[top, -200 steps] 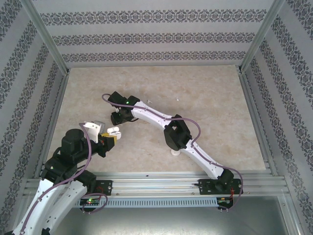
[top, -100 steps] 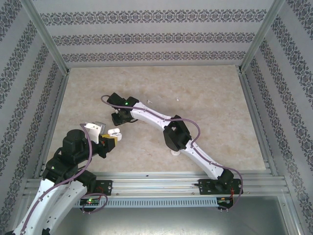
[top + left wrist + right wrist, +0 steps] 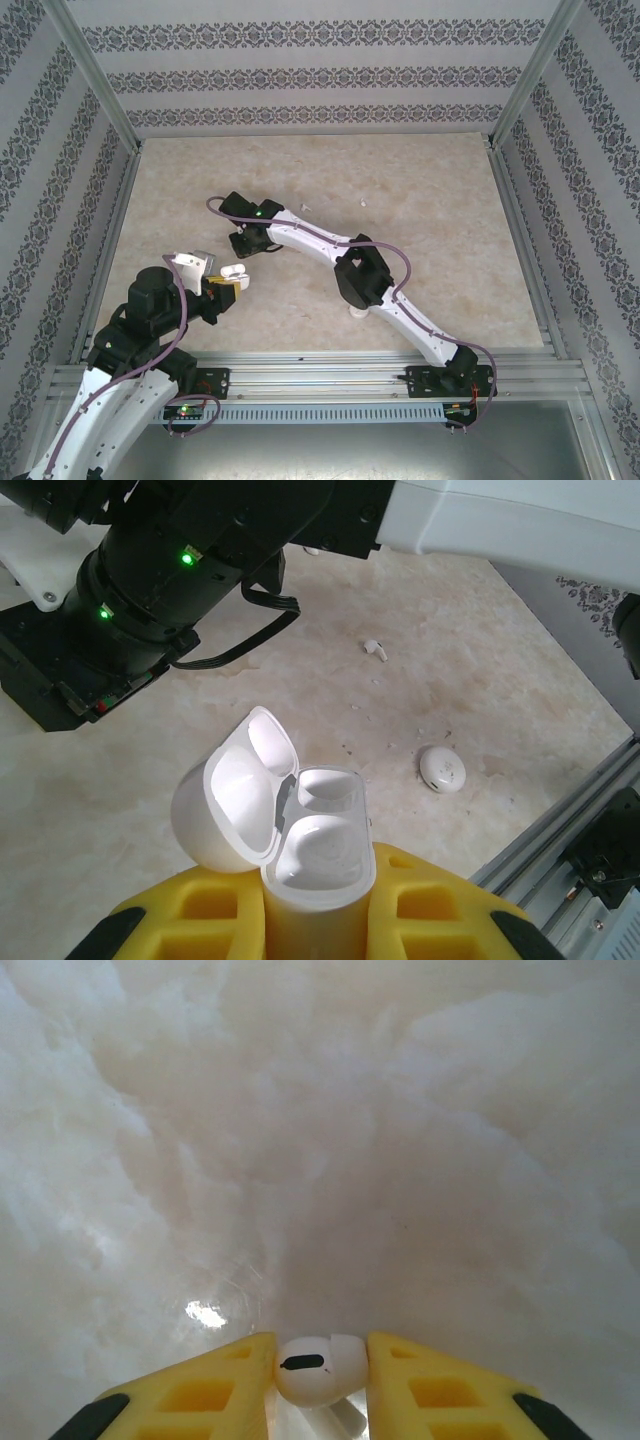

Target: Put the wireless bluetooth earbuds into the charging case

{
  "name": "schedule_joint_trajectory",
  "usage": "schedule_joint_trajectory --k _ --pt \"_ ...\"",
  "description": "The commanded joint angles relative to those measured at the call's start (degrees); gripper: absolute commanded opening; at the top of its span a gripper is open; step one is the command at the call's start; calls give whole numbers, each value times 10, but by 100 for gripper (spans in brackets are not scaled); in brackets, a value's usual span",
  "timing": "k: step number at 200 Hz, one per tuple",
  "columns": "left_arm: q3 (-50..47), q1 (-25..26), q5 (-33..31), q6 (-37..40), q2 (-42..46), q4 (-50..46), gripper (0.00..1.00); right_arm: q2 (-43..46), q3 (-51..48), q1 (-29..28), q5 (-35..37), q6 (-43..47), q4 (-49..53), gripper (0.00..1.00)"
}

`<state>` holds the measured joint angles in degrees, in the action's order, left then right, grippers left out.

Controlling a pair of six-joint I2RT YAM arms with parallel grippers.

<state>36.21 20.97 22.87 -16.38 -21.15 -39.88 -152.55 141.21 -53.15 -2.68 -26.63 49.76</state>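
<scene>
Earbud [image 3: 318, 1365] sits pinched in my right gripper [image 3: 320, 1352], stem back toward my wrist. Just near and slightly left, my left gripper [image 3: 318, 905] clamps the charging case [image 3: 318, 845], lid open.

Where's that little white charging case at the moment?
The charging case, lid open, is clamped in the left pincer at the left of the top view, close beside the right pincer, which pinches an earbud.

Open empty white case [image 3: 318, 855]; white earbud [image 3: 320, 1365] between yellow fingers [image 3: 205, 1395]
</scene>
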Motion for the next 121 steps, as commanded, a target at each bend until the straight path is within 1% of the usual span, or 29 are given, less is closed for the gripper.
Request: schedule_joint_trajectory --k 1,32,50,83,121 --pt "-6 -5 14 -13 10 12 0 34 -43 -4 1 -7 28 26" --pt "-12 -5 33 -11 10 25 0 86 -115 7 4 -22 -3 25" --pt "-21 -5 46 -16 9 45 0 122 -175 18 7 -35 -21 25" --pt "-49 -5 71 -41 2 117 0 207 -319 45 16 -70 -78 25" --pt "-78 -4 113 -68 -44 217 0 304 -484 82 35 -121 -136 25"
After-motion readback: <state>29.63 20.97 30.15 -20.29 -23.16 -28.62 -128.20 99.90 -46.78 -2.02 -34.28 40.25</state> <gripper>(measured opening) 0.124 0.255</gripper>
